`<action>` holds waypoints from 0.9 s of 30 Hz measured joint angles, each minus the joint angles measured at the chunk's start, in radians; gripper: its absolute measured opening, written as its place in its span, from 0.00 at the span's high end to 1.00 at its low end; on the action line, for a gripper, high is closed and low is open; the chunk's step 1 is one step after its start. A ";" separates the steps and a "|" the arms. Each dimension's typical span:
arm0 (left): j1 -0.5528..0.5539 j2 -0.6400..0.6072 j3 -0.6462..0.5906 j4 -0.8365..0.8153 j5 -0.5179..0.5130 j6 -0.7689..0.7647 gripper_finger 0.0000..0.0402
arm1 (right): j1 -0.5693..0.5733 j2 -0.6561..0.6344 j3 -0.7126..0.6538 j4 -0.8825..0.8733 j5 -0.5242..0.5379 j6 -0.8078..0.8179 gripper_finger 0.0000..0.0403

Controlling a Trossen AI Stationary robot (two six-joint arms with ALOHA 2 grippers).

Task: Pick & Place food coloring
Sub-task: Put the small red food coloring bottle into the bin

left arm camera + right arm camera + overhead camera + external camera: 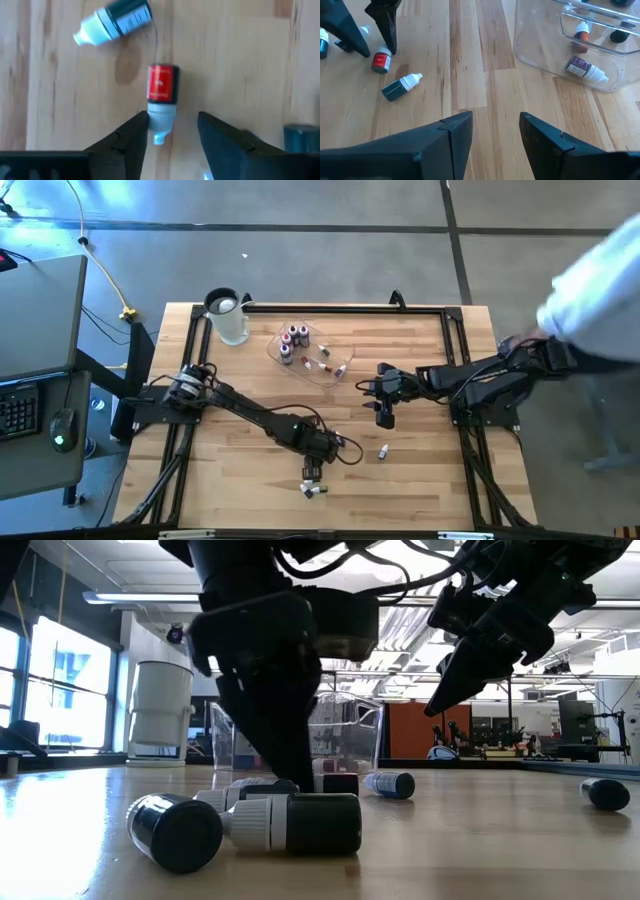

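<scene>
Several tiny food coloring bottles lie on their sides on the wooden table near its near edge. My left gripper [312,472] [172,120] points down over them, open. Its fingers stand on either side of the white cap of a red-labelled bottle [161,87] [380,62]. A dark-green bottle with a white cap [115,22] [400,86] lies just beyond it, and a blue one [300,137] lies to the side. Another bottle [383,451] lies alone. My right gripper [385,420] [496,120] hovers open above bare table, right of centre, touching nothing. My left gripper comes from above, pointing down, with its open fingers astride the red-labelled bottle's white cap [161,122], across the lying bottle. One finger [137,130] stands right beside the cap; whether it touches it I cannot tell. The bottle lies flat on the table.
A shallow clear plastic tray [335,370] [530,50] with more bottles in it sits at the table's far centre. A large clear jug [228,317] stands at the far left corner. A person's pale sleeve [600,280] shows beyond the right edge. Two bottles [250,827] lie close to the low camera.
</scene>
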 joint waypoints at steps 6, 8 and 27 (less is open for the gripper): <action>0.003 0.001 -0.003 0.018 -0.011 0.003 0.54 | 0.000 0.000 0.000 0.000 0.000 0.000 0.61; 0.004 0.000 -0.006 0.020 -0.022 0.005 0.54 | 0.000 0.000 0.000 0.000 0.000 0.000 0.61; 0.035 -0.003 0.029 -0.066 -0.034 0.051 0.86 | 0.000 0.000 0.000 0.003 0.000 0.000 0.61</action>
